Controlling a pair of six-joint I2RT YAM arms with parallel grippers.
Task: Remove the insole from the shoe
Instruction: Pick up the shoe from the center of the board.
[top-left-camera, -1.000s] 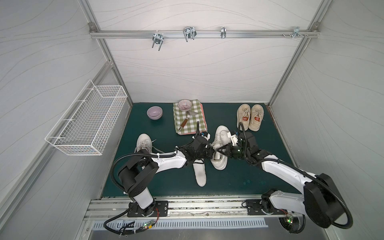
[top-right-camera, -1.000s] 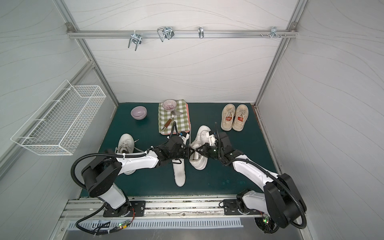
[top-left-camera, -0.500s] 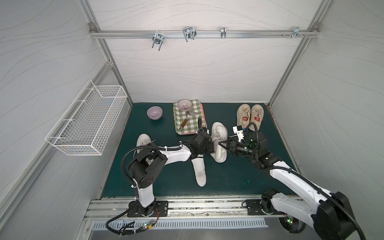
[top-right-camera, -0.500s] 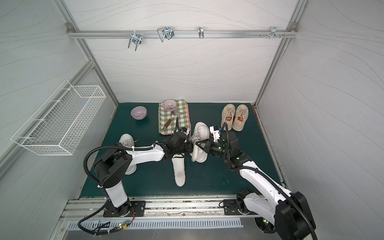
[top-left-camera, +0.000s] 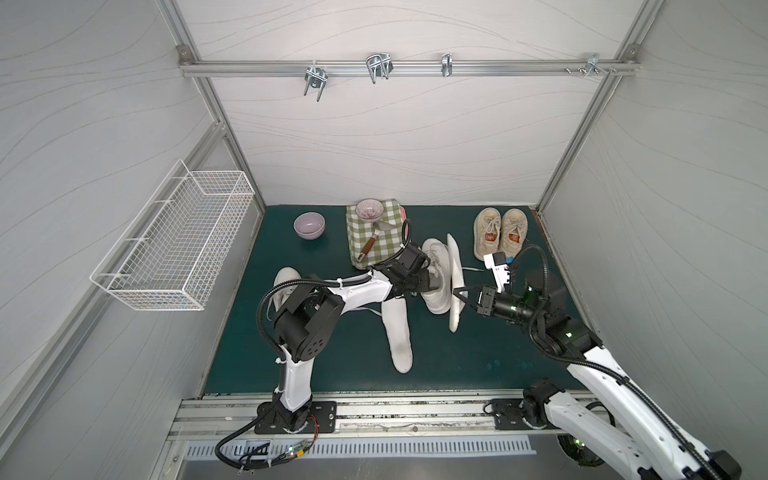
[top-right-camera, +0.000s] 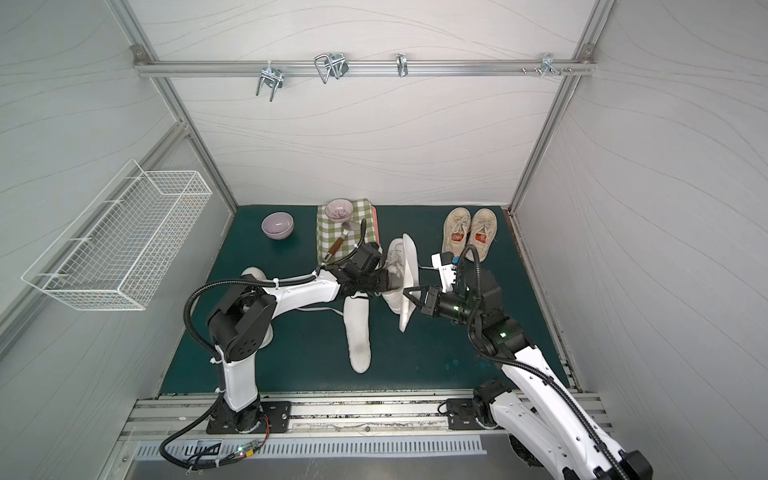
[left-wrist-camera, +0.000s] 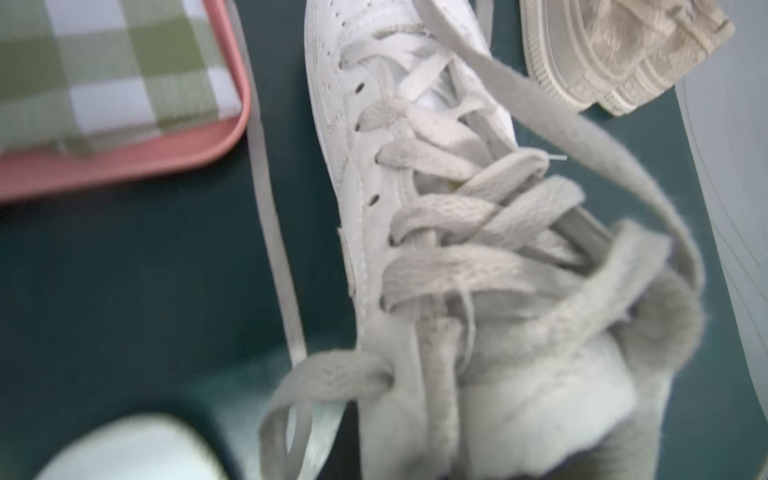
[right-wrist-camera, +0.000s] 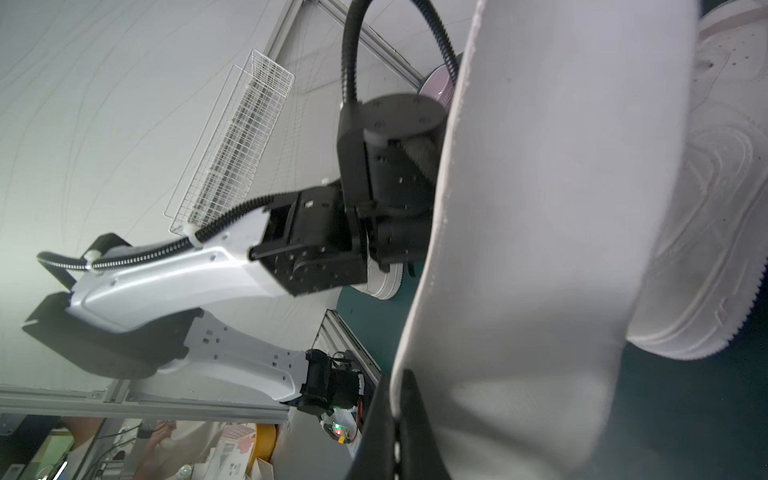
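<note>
Nearest the rail, a loose white insole (top-left-camera: 398, 332) is lying flat on the green counter (top-left-camera: 478, 357). It is not the one being handled.

Just beyond it, the right pincer (top-left-camera: 461, 296) is pinching the task's insole (top-left-camera: 456, 266) at its long edge and holding it on edge. The whole insole is showing outside the shoe (top-left-camera: 436, 257) and just beside it. The left pincer (top-left-camera: 432, 283) is reaching into the shoe's opening with its fingers pressed together, seemingly gripping the shoe there. In the right wrist view the shoe is showing its outer side and only the edge of its sole.

The extraction itself is looking finished. What is remaining, I judge, is laying the insole down and letting go of the shoe.

A second white shoe (top-left-camera: 284, 278) is sitting behind the left arm.

Farther back, a pink tray (left-wrist-camera: 124, 166) is carrying a checked cloth (top-left-camera: 384, 243), with a patterned bowl (top-left-camera: 369, 209) and a spatula (top-left-camera: 372, 245) on top. A lilac bowl (top-left-camera: 309, 225) beside it is looking empty. A beige pair of shoes (top-left-camera: 500, 232) is standing near the far corner, and the wire basket (top-left-camera: 174, 245) on the wall is holding nothing.
</note>
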